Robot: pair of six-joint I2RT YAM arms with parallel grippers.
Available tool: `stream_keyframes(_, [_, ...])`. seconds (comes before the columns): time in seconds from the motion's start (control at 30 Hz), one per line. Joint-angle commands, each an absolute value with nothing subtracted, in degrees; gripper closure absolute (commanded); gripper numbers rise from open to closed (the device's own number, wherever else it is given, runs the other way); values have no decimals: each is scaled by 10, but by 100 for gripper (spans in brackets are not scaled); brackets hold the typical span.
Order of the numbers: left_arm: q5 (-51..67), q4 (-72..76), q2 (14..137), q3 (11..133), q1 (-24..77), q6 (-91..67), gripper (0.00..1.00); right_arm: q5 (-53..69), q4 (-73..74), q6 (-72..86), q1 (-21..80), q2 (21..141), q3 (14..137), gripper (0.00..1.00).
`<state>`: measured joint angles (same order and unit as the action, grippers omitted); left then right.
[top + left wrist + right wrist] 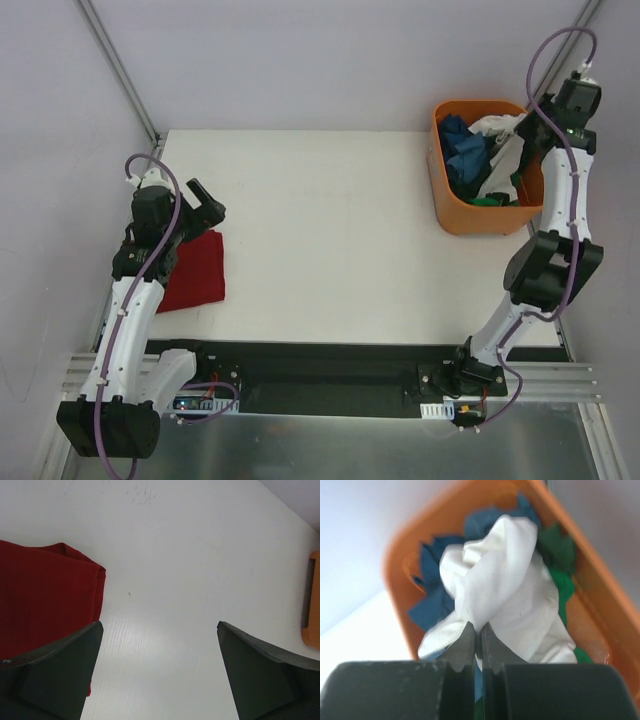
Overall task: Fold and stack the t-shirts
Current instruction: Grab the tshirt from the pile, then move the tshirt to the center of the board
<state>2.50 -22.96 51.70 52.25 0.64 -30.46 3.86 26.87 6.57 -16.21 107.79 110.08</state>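
Observation:
A folded dark red t-shirt lies flat at the table's left side. My left gripper hovers just past its far right corner, jaws wide open with only bare table between them. The orange tub at the far right holds bunched t-shirts: a white one on top, a blue one and a green one. My right gripper is over the tub, shut on a fold of the white t-shirt.
The white table stretches between the red shirt and the tub. The right arm's elbow hangs over the table's right edge. Grey walls close in the left, back and right.

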Motion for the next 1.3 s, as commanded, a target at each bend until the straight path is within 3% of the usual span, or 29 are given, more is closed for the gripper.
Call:
stream_keyframes(0.0, [21, -211, 495, 527, 4, -301, 1, 4, 112, 31, -163, 924, 1153, 99])
stream_keyframes(0.17, [33, -212, 481, 526, 4, -301, 1, -77, 56, 19, -163, 882, 1211, 99])
stream_keyframes(0.27, [32, -212, 474, 527, 4, -302, 1, -69, 39, 25, -163, 878, 1269, 99])
stream_keyframes(0.5, [49, -212, 469, 526, 4, -307, 1, -58, -21, 51, -163, 846, 1279, 99])
stream_keyframes(0.83, [74, -212, 458, 535, 4, -313, 1, 170, 38, 198, -135, 819, 1298, 99])
stream_keyframes(1.03, [91, -212, 444, 527, 4, -323, 1, 286, 36, 252, -34, 766, 1248, 99])
stream_keyframes(1.27, [131, -214, 403, 517, 4, -336, 1, 297, 30, 226, 118, 727, 1145, 99])
